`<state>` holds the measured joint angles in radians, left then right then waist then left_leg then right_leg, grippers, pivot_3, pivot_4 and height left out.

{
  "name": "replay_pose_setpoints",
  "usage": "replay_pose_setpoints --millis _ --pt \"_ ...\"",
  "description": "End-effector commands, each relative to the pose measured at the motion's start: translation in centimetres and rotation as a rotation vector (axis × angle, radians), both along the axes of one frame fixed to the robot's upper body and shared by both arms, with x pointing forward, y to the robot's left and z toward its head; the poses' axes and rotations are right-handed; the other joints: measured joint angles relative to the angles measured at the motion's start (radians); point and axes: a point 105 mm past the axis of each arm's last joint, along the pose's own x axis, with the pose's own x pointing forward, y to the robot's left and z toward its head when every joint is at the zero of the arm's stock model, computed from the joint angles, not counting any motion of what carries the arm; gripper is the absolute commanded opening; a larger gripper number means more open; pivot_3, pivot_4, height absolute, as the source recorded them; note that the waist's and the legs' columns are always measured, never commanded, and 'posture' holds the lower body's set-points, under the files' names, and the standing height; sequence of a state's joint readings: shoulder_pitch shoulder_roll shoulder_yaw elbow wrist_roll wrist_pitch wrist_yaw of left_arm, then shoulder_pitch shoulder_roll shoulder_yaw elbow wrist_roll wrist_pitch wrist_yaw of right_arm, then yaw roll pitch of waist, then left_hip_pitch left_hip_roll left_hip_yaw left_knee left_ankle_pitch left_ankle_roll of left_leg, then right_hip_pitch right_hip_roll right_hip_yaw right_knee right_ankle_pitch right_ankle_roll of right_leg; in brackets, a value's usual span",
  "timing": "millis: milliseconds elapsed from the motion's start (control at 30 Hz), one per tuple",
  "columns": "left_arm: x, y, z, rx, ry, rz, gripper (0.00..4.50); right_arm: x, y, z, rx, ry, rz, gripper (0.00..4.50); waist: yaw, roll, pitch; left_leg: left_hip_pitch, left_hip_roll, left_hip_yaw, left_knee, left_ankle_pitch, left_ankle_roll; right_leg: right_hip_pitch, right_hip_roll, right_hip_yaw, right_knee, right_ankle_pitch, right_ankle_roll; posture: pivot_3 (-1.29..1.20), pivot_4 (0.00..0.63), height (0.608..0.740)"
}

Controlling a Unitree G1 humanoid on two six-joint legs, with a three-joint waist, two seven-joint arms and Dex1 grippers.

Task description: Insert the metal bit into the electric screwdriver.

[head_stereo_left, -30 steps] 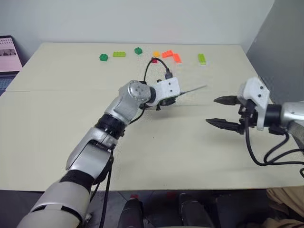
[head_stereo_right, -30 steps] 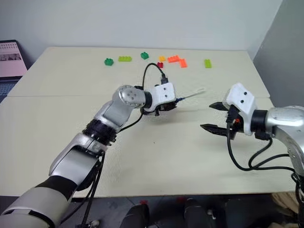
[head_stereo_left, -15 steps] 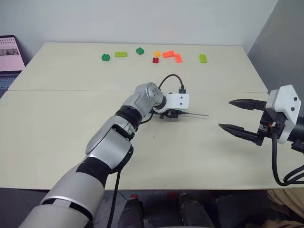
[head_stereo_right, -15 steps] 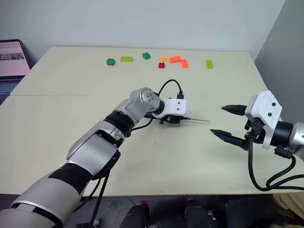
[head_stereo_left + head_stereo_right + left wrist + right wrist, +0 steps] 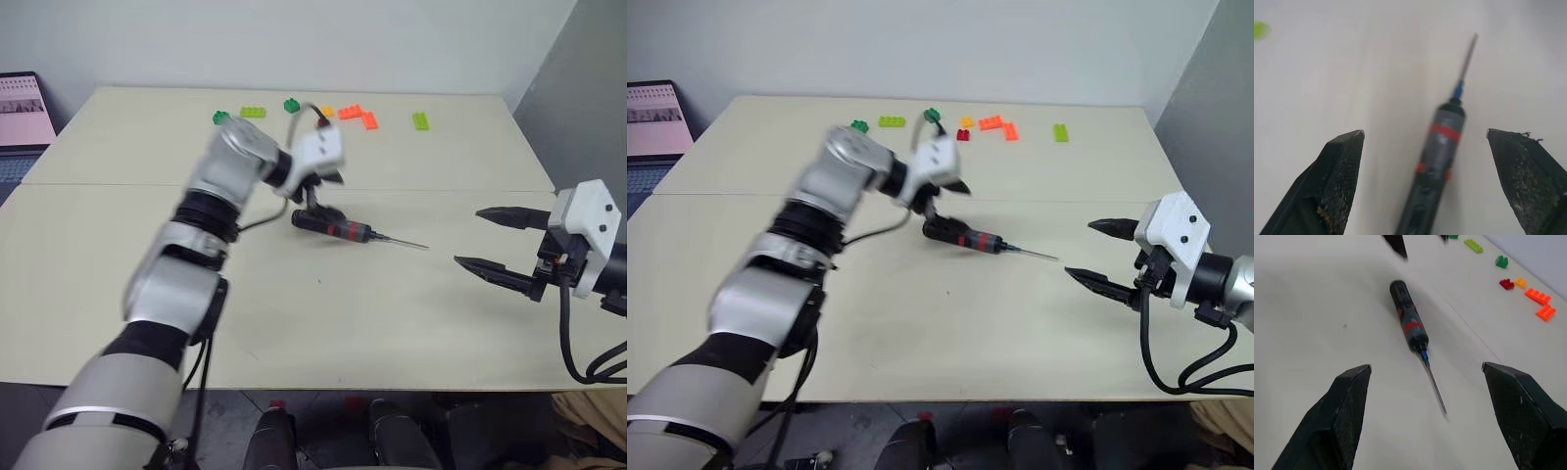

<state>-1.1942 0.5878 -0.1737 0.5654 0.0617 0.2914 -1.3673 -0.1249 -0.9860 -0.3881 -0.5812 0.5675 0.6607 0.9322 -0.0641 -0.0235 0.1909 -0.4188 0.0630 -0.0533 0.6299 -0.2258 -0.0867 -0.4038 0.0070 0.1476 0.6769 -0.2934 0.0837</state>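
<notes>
Metal bit [image 5: 404, 241] seated in electric screwdriver [image 5: 333, 227], lying free mid tabletop [image 5: 411, 313], tip toward right pincer [image 5: 495, 238]; insertion looks done. Left pincer [image 5: 325, 195] spread, empty, above handle end. Right pincer spread, empty, well apart, probably waiting.

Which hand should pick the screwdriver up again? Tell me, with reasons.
Left. The left hand hangs open just above the electric screwdriver, which lies on the table with the metal bit protruding from its tip. The right hand, also open, is farther off.
</notes>
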Motion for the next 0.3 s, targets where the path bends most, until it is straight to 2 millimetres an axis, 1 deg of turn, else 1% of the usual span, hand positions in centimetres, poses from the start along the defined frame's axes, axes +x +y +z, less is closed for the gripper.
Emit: replay_pose_setpoints --millis 33,67,133,200,300 --pt "-2.4 4.2 -0.2 -0.045 -0.008 0.103 4.18 -0.1 -0.7 -0.2 -0.07 -0.011 0.024 3.81 -0.003 0.0 0.0 0.001 0.0 0.0 0.0 0.0 0.0 0.0 0.0 0.0 0.002 0.0 0.0 0.0 0.15 0.74" --pt "-3.1 5.2 -0.5 -0.044 -0.011 0.126 4.18 -0.1 -0.9 -0.4 -0.079 -0.004 0.031 3.81 -0.004 0.0 0.0 0.001 0.0 0.0 0.0 0.0 0.0 0.0 0.0 0.0 0.002 0.0 0.0 0.0 0.15 0.74" --pt "-4.8 7.8 -2.0 -0.037 0.026 0.222 4.18 0.2 -1.3 -0.5 -0.09 0.001 0.03 3.81 -0.002 0.0 0.0 0.001 0.001 0.0 0.001 0.0 0.0 0.0 0.0 -0.001 0.004 0.0 0.0 0.0 0.15 0.74" --pt "-6.1 9.8 -3.1 -0.038 0.06 0.288 4.18 0.5 -1.9 -0.4 -0.099 0.003 0.026 3.81 -0.001 -0.001 0.001 0.001 0.001 0.0 0.003 0.0 0.0 0.0 0.0 -0.001 0.004 0.0 0.0 0.0 0.15 0.74" --pt "-7.0 11.4 -4.1 -0.063 0.088 0.354 4.18 0.7 -2.4 -0.4 -0.116 0.006 0.026 3.81 0.003 -0.002 0.001 0.001 0.001 0.0 0.007 0.0 0.0 0.002 0.0 -0.002 0.004 0.0 0.0 0.0 0.15 0.74"
